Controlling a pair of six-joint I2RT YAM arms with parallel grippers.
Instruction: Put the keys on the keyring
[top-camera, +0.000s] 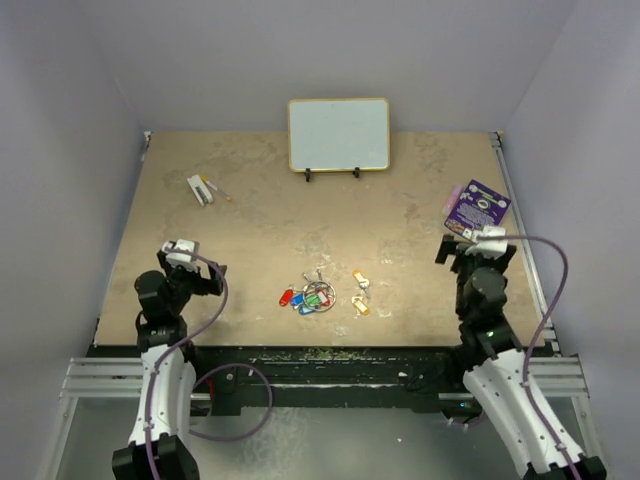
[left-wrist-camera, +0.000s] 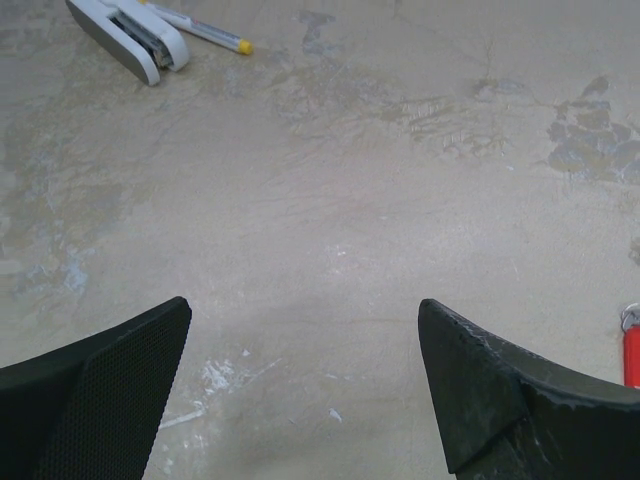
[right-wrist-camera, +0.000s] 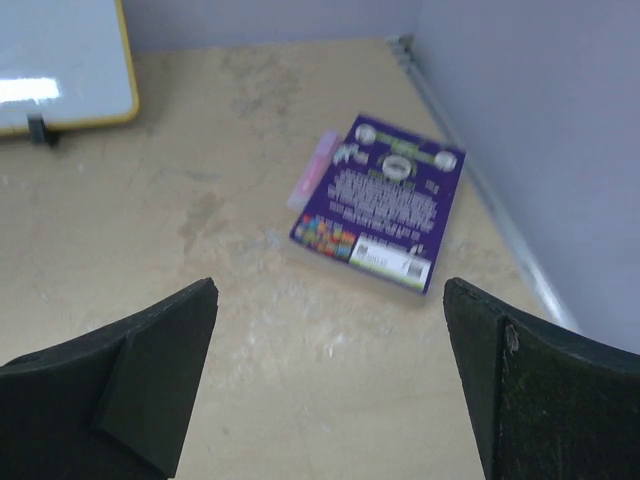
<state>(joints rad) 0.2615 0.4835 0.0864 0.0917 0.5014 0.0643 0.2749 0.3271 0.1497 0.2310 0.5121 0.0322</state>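
Left end effector (left-wrist-camera: 305, 325) gapes left of the keys (top-camera: 316, 297).

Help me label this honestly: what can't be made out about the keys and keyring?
keyring: top view, too small to tell whether any key is threaded.
keys: top view, tags overlap; count unclear.
red tag: left wrist view, cut off by right edge.
purple package: right wrist view, print blurred.
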